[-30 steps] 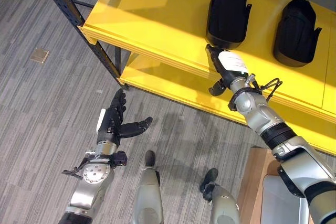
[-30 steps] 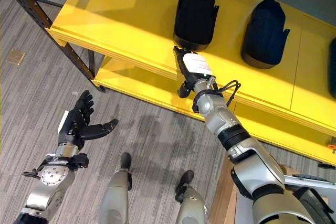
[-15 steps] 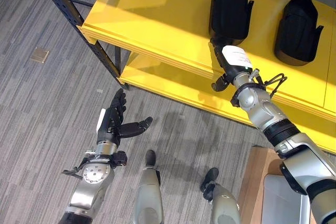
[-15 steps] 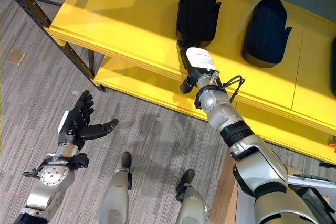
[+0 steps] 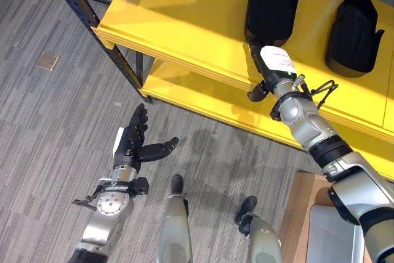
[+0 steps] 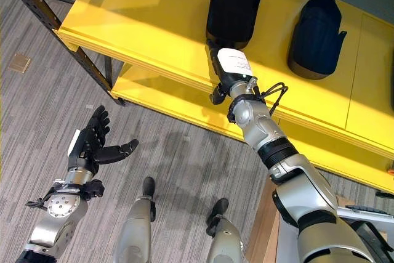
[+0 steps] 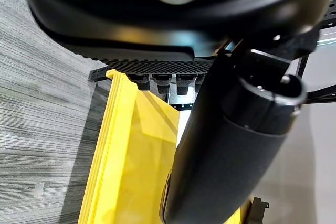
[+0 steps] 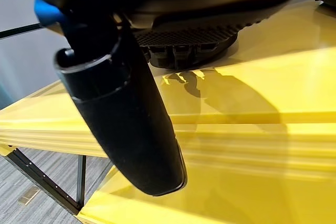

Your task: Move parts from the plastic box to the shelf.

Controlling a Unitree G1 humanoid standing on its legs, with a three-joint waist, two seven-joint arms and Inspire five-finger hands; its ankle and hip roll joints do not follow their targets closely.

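— Right hand [image 5: 269, 69] first: where do we have it?

— Our right arm is stretched well forward and up, the hand lying on the front part of the yellow shelf [image 5: 184, 16], its back turned up. Its fingertips reach the near end of a black part [image 5: 269, 4] that lies on the top board. The thumb [image 5: 255, 93] hangs down past the shelf's front edge.

— Is it gripping the part?

— No. In the right wrist view the thumb juts straight out; the fingers are spread open, not curled on anything.

— Any other parts?

— A second black part [image 5: 351, 26] lies on the same board, further to our right and well apart from the first.

— And the left hand [image 5: 130, 143]?

— Held low over the grey floor [image 5: 49, 127], forearm raised, fingers straight and pointing forward and slightly down, thumb stuck out to the side. It is spread wide and holds nothing.
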